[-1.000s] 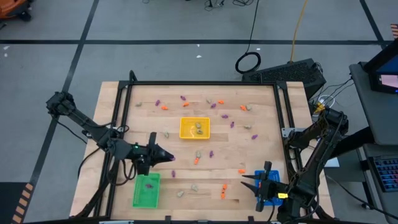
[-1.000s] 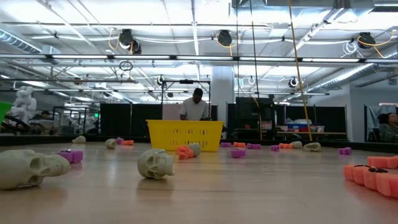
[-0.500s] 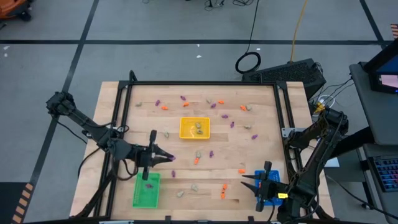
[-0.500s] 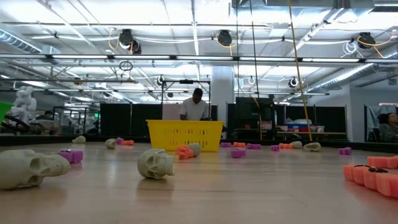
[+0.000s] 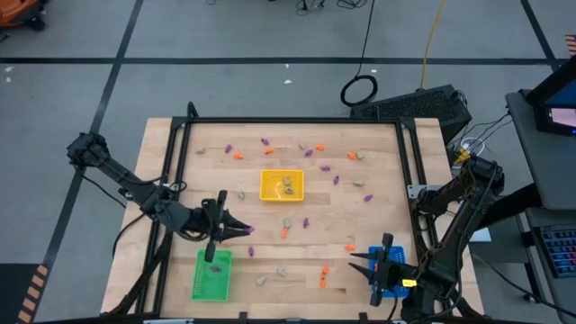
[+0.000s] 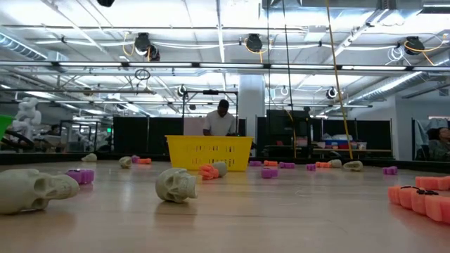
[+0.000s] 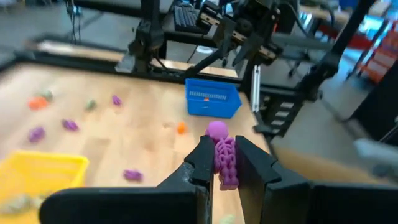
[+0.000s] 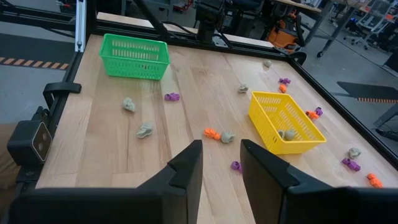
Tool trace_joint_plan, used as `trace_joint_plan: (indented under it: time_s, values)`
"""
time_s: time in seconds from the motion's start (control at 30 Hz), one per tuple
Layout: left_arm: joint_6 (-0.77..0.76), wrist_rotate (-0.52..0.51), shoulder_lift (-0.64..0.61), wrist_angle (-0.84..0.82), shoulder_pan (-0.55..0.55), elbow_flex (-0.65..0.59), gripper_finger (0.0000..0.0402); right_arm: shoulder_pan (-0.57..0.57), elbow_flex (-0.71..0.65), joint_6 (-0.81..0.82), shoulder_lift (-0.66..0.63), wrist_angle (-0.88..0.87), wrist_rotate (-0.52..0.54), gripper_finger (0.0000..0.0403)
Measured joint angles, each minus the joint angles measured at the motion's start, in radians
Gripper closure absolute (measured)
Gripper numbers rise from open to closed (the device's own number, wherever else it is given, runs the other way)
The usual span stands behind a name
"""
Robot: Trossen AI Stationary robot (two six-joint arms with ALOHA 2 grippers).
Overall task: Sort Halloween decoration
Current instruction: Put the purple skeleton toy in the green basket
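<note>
Purple is the colour of the little skeleton (image 7: 223, 160) that the left gripper (image 7: 225, 167) holds, and its two dark fingers (image 7: 203, 163) are squeezed tight on both sides of it. From above, the left gripper (image 5: 241, 230) hangs over the wooden tabletop (image 5: 387, 193) close to the left edge, just past the far end of the green tray (image 5: 211, 274), which sits at the near left corner with a purple trinket (image 5: 214, 267) inside. The yellow tray (image 5: 282, 185) sits in the middle of the tabletop and has pale skulls (image 5: 287, 187) in it. The blue tray (image 5: 392, 273) is at the near right corner. The right gripper (image 5: 354, 261) waits there by the blue tray, and its fingers (image 8: 185, 167) are a little apart with nothing between them. Many small trinkets lie spread over the tabletop: orange ones (image 5: 323, 275), purple ones (image 5: 264, 141) and pale ones (image 5: 282, 269) here and there. In the low view, two pale skulls (image 6: 176, 185) lie close to the camera, with an orange piece (image 6: 422, 199) toward the right edge. A person (image 6: 221, 119) stands in the room behind the yellow tray.
</note>
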Motion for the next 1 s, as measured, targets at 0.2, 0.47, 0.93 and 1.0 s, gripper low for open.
trace_joint_plan:
  time_s: [0.2, 0.47, 0.93, 1.0]
  values:
    - [-0.192, 0.001, 0.0, 0.0, 0.0, 0.0, 0.0361, -0.001, 0.0, 0.001, 0.0, 0.0, 0.0, 0.0309]
    - [-0.125, 0.001, 0.0, 0.0, 0.0, 0.0, 0.0361, -0.001, 0.0, 0.001, 0.0, 0.0, 0.0, 0.0309]
    - [0.015, 0.183, 0.0, -0.159, -0.006, 0.0, 0.0361, -0.001, 0.0, 0.001, 0.0, 0.0, 0.0, 0.0309]
    - [-0.027, 0.192, 0.001, -0.195, -0.028, 0.0, 0.0361, -0.001, 0.0, 0.001, 0.0, 0.0, 0.0, 0.0309]
